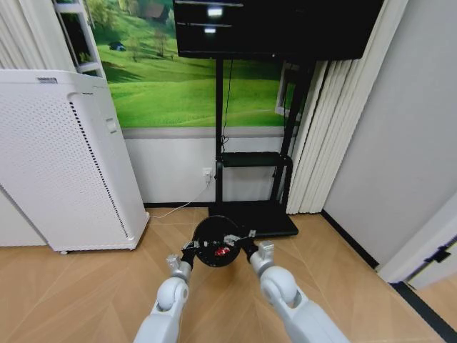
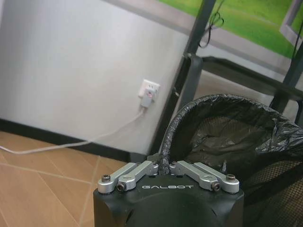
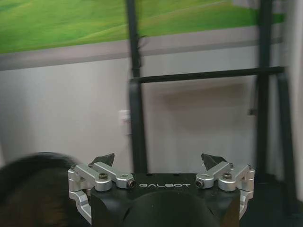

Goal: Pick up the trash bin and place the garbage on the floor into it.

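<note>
Pinching trash bin (image 1: 214, 243) rim, left gripper (image 2: 164, 166) clamped; right gripper (image 3: 161, 163) spread wide, empty, just beside bin.

White cabinet unit (image 1: 68, 161) left, black stand (image 1: 253, 214) against wall

A room with a herringbone wood floor (image 1: 86, 286). Against the far wall, a green meadow mural (image 1: 178, 78) above a grey-white lower panel. A black screen (image 1: 278, 28) on a black stand (image 1: 250, 214) (a shelf partway down) stands centre. A tall white perforated cabinet unit (image 1: 64, 164) sits left. Pale vertical blinds (image 1: 321, 136) hang right. A white wall socket (image 2: 149, 92) holds a plug with a trailing cable (image 2: 71, 144).
</note>
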Controlling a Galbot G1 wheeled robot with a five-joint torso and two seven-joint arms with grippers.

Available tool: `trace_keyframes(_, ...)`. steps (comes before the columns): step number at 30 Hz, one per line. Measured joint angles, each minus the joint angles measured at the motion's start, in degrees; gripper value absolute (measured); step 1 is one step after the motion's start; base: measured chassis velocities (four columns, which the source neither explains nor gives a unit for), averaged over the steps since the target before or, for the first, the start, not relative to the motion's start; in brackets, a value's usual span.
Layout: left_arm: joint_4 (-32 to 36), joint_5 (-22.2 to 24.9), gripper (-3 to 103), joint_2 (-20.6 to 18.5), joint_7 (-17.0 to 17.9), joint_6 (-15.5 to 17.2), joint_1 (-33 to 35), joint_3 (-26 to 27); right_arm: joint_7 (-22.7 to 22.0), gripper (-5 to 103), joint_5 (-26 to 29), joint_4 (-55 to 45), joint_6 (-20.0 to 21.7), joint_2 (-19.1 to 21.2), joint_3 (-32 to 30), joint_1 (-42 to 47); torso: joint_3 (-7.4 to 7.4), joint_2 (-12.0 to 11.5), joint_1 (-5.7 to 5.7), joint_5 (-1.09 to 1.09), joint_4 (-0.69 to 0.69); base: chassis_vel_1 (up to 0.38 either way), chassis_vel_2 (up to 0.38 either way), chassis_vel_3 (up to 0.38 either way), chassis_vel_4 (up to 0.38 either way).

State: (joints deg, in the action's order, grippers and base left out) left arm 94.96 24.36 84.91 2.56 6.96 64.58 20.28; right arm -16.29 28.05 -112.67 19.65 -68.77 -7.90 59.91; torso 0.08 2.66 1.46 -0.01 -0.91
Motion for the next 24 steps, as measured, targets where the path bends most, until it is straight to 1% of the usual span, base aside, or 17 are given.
trace_keyframes(1, 0.00, 0.00, 3, 0.00, 0.00, 0.00, 0.00, 0.00, 0.00, 100, 0.00, 0.00, 0.00, 0.00, 0.00, 0.00, 0.00, 0.00, 0.00, 0.00, 0.00, 0.000, 0.000, 0.000, 0.000)
trace_keyframes(4, 1.60, -0.30, 3, -0.40, -0.05, 0.05, 0.89, 1.00, -2.05, 100, -1.16, 0.22, 0.00, -0.34, -3.27, 0.38, 0.00, 0.00, 0.00, 0.00, 0.00, 0.000, 0.000, 0.000, 0.000)
trace_keyframes(5, 1.60, -0.30, 3, -0.40, -0.05, 0.05, 0.89, 1.00, -2.05, 100, -1.16, 0.22, 0.00, -0.34, -3.27, 0.38, 0.00, 0.00, 0.00, 0.00, 0.00, 0.000, 0.000, 0.000, 0.000)
trace_keyframes(6, 2.98, -0.33, 3, -0.72, -0.08, 0.15, 1.55, 1.53, -2.50, 100, -2.35, 0.93, 0.01, -0.48, -5.53, 0.73, 0.00, 0.00, 0.00, 0.01, 0.01, 0.000, 0.000, 0.000, 0.000)
trace_keyframes(7, 2.98, -0.33, 3, -0.72, -0.08, 0.15, 1.55, 1.53, -2.50, 100, -2.35, 0.93, 0.01, -0.48, -5.53, 0.73, 0.00, 0.00, 0.00, 0.01, 0.01, 0.000, 0.000, 0.000, 0.000)
trace_keyframes(8, 4.50, -0.26, 3, -1.07, -0.07, 0.34, 2.20, 2.06, -2.57, 100, -4.47, 2.23, -0.07, -0.44, -7.65, 1.01, 0.00, 0.00, 0.00, 0.01, -0.01, 0.000, 0.000, 0.000, 0.000)
trace_keyframes(9, 4.50, -0.26, 3, -1.07, -0.07, 0.34, 2.20, 2.06, -2.57, 100, -4.47, 2.23, -0.07, -0.44, -7.65, 1.01, 0.00, 0.00, 0.00, 0.01, -0.01, 0.000, 0.000, 0.000, 0.000)
trace_keyframes(10, 5.98, -0.07, 3, -1.39, -0.03, 0.70, 2.81, 2.24, -1.87, 100, -7.67, 4.10, -0.87, -0.38, -9.46, 1.18, 0.00, 0.00, 0.00, 0.00, 0.00, 0.000, 0.000, 0.000, 0.000)
trace_keyframes(11, 8.21, 0.18, 3, -2.06, 0.08, 1.09, 3.62, 2.64, -0.10, 100, -11.95, 7.00, -2.14, -0.08, -11.57, 1.25, 0.00, 0.00, 0.00, 0.02, -0.01, 0.000, 0.000, 0.000, 0.000)
trace_keyframes(12, 8.21, 0.18, 3, -2.06, 0.08, 1.09, 3.62, 2.64, -0.10, 100, -11.95, 7.00, -2.14, -0.08, -11.57, 1.25, 0.00, 0.00, 0.00, 0.02, -0.01, 0.000, 0.000, 0.000, 0.000)
trace_keyframes(13, 10.36, 0.38, 3, -2.97, 0.13, 1.29, 4.48, 3.26, 1.82, 100, -13.21, 9.44, -1.99, 0.36, -12.74, 1.25, 0.00, 0.00, 0.00, 0.03, -0.01, 0.000, 0.000, 0.000, 0.000)
trace_keyframes(15, 11.41, 0.52, 3, -3.40, 0.09, 1.40, 5.20, 3.99, 3.67, 100, -12.03, 10.08, -0.41, 0.49, -12.35, 1.18, 0.00, 0.00, 0.00, 0.01, 0.00, 0.000, 0.000, 0.000, 0.000)
trace_keyframes(19, 11.37, 0.37, 3, -3.13, 0.08, 1.41, 4.98, 3.82, 4.13, 100, -11.46, 10.03, -0.05, 0.12, -11.36, 0.94, 0.00, 0.00, 0.00, 0.01, 0.01, -0.039, -0.024, 0.048, 0.036)
trace_keyframes(24, 11.11, 0.27, 3, -2.92, 0.11, 1.41, 4.80, 3.57, 4.62, 100, -10.68, 9.89, 0.01, 0.22, -11.05, 0.88, 0.00, 0.00, 0.00, 0.01, -0.01, -0.120, -0.115, 0.127, 0.103)
